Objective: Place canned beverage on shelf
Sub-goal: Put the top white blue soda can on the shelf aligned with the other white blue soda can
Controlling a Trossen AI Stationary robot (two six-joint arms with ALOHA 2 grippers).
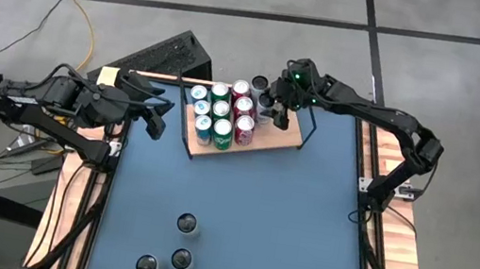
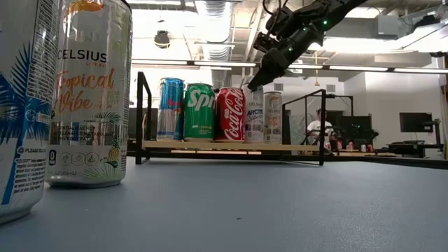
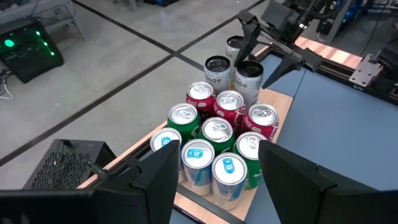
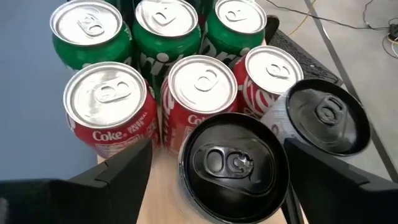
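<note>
The shelf, a light-wood board in a black wire frame, stands at the table's far middle. On it stand blue, green Sprite and red Coke cans, and at their right end black-topped cans. My right gripper is open just above one black-topped can, with one finger on each side of its top. I see no touch. In the low view the right gripper hangs over the cans' tops. My left gripper is open and empty, off the shelf's left end, facing the cans.
Three loose cans stand upright near the table's front edge. Two of them loom large in the low view. The blue tabletop lies between them and the shelf. A black box sits behind the table's far left corner.
</note>
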